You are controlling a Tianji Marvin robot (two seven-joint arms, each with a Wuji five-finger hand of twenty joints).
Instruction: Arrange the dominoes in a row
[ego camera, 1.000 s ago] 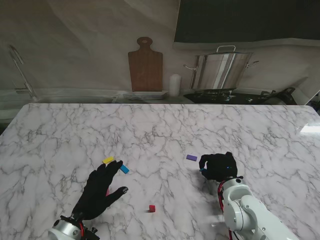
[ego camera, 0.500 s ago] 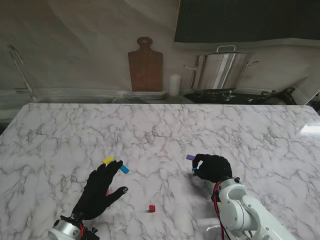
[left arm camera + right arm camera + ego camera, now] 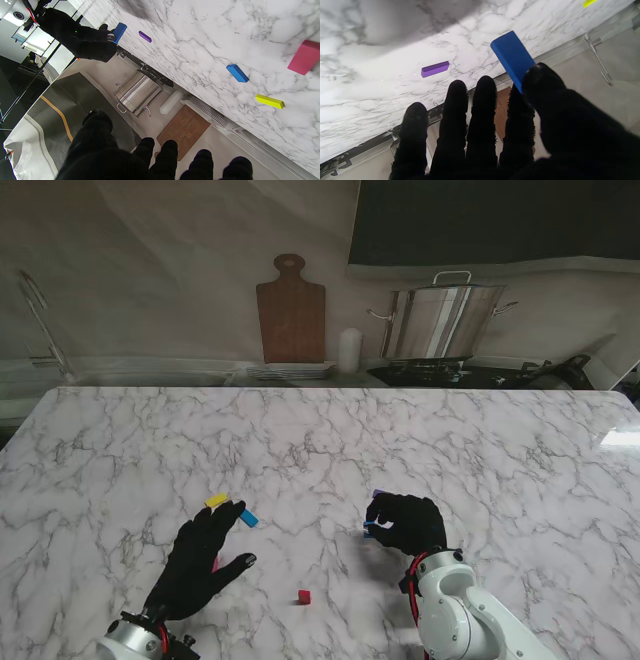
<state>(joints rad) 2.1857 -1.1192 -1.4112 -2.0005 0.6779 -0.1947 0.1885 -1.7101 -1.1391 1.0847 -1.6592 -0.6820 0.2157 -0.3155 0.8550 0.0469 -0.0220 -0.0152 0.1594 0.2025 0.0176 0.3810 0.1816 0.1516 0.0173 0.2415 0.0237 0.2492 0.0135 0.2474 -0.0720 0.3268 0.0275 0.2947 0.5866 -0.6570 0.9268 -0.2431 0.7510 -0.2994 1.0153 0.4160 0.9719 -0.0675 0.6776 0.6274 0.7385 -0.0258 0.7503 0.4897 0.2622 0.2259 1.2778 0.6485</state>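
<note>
Treat the blue domino [image 3: 512, 58] as light, rigid and smooth-faced; expect it to slip or twist if pinched at 1 corner, so grip its 2 broad faces. Your right hand [image 3: 405, 523] holds it between thumb and forefinger, lifted just beside the purple domino [image 3: 435, 69]. Your left hand [image 3: 197, 562] rests spread, holding nothing.

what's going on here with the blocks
The right robot hand is pinching a blue domino between thumb and finger, lifted off the marble table, near a purple domino lying flat. The left robot hand rests open by a yellow domino and a light blue domino. A red domino sits nearer to me. No row yet.
</note>
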